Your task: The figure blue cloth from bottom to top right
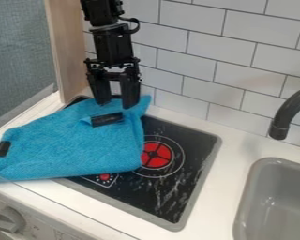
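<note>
The blue cloth [77,145] lies in the left half of the frame, spread over the left part of the black stovetop [181,192] and out across the white desk [224,180] to the left edge. One corner points up toward the tiled wall [202,47], and a small flap near the top is folded over, with a black patch [107,119] on it. A second black patch [2,149] sits by the cloth's left end. The cloth's right edge runs down beside the red burner [156,155], covering the left part of its white rings, and a smaller red mark [104,176] shows just below the lower edge. Above the cloth, in the upper left of the frame, the gripper [116,99] hangs downward with its fingers [101,89] released and apart, their tips in front of the cloth's top edge; whether they touch it I cannot tell. At the lower right, the grey sink [260,165] is a deep basin with rounded corners, set into the desk and cut off by the frame. The dark faucet [290,112] curves in from the right edge, its spout pointing down. A pale wooden panel [68,51] stands at upper left, and a knob [11,219] is at lower left.
</note>
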`<state>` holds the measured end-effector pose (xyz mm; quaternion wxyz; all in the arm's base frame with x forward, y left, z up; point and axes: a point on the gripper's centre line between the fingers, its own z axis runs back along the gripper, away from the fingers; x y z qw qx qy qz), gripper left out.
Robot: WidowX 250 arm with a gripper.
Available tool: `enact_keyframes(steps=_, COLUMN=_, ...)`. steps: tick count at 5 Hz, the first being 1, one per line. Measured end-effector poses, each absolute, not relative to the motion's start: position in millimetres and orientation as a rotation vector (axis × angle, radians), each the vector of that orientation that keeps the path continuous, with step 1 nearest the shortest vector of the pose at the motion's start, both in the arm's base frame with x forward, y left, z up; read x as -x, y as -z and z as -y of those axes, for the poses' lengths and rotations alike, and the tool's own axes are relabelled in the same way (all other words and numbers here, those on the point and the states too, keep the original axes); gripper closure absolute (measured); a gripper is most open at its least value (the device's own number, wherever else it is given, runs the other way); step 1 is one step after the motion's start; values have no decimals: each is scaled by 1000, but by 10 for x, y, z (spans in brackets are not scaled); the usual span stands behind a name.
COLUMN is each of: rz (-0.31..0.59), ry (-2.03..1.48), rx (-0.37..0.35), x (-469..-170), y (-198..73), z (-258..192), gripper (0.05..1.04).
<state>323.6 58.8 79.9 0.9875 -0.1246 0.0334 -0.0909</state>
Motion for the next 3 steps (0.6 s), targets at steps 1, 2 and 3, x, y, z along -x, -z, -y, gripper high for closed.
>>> enact_keyframes(steps=1, rz=-17, ry=193, rx=239, x=-3231, y=-1020, z=-567, gripper=85)
enact_keyframes(steps=2, rz=41, ry=196, rx=211, x=-3160, y=-1239, z=-555, gripper=85)
enact_keyframes(steps=3, rz=95, ry=211, rx=188, x=-3091, y=-1413, z=-534, gripper=85)
